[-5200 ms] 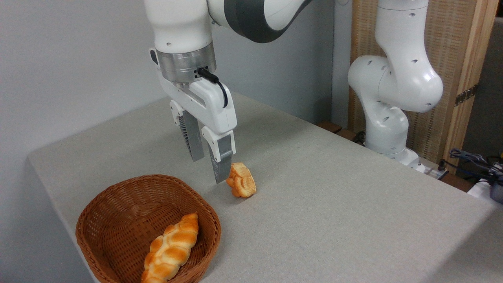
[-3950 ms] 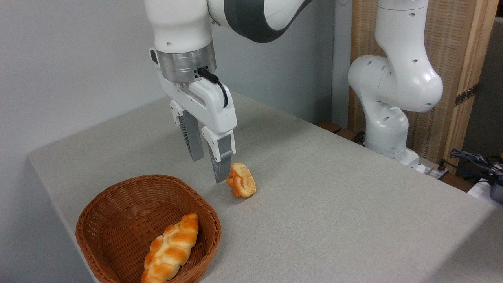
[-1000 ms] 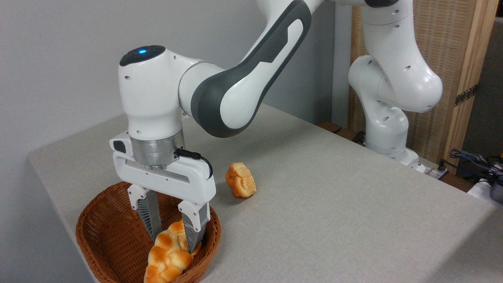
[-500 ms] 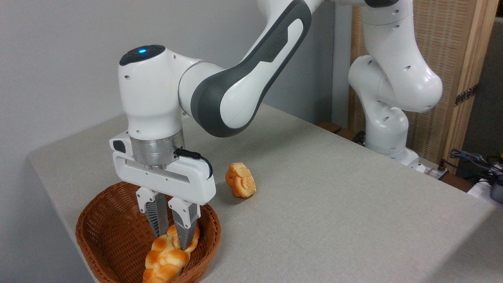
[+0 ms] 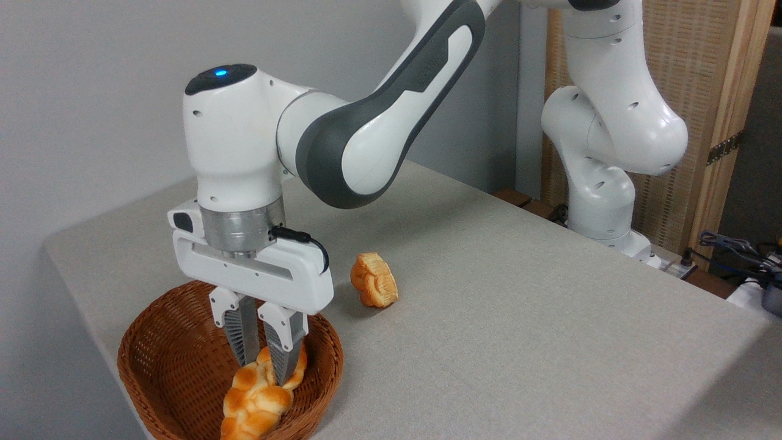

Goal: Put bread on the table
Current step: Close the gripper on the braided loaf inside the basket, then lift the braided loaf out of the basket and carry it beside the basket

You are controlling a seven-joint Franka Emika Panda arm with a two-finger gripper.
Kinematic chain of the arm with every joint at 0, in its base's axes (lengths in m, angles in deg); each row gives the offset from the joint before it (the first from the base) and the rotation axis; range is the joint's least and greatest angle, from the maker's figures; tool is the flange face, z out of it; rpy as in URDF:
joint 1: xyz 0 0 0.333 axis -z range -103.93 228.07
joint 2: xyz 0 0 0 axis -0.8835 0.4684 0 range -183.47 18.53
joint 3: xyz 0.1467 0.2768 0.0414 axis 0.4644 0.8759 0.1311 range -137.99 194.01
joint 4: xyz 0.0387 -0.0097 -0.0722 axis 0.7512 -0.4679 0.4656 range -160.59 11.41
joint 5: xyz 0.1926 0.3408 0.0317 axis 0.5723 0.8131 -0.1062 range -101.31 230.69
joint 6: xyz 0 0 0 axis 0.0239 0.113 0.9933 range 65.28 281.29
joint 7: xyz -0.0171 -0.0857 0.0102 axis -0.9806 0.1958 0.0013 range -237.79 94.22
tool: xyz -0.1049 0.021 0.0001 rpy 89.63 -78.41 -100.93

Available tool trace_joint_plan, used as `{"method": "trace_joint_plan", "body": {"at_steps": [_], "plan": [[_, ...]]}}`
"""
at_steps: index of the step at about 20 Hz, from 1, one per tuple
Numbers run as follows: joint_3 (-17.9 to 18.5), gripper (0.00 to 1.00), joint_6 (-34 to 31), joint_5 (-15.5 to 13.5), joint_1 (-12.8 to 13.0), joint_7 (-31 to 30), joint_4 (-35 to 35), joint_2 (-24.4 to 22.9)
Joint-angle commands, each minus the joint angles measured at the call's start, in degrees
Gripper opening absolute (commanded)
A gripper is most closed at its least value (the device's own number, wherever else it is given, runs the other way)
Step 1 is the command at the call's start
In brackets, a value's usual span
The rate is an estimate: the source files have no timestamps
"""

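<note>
From the fixed camera I have the gripper point(image 5: 267, 360) down in the basket point(image 5: 159, 342), its jaws clenched on the upper part of the bread point(image 5: 256, 400), whose lower end lies on the basket floor. I judge this the pick-up step. Next I'd lift straight, clear the rim, and set it on the table point(image 5: 519, 318), away from the small pastry point(image 5: 374, 280).

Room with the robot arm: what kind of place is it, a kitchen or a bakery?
Probably neither; it looks like a robot lab. A white robot arm is bolted beside a plain cloth-covered table, loose cables lie at the right, and only a basket and glossy bread are set out.
</note>
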Motion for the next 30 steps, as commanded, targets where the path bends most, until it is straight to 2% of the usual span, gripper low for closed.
{"method": "trace_joint_plan", "body": {"at_steps": [1, 9, 15, 20, 25, 28, 30], "plan": [[0.17, 0.42, 0.05, 0.36, 0.44, -0.78, 0.06, -2.47], [0.08, 0.43, -0.12, 0.28, 0.44, -0.95, 0.06, -5.72], [0.35, 0.44, -5.73, 0.28, 0.44, 0.44, 0.06, -9.68], [0.96, 0.46, -15.05, 0.19, 0.09, 8.61, 0.06, -12.75], [2.63, 0.46, -26.90, -0.08, -0.09, 22.82, -0.29, -16.18], [4.12, 0.47, -31.58, -0.78, -0.18, 28.82, -0.73, -16.36], [4.21, 0.54, -33.16, -0.78, -0.18, 32.25, -1.43, -16.71]]}}
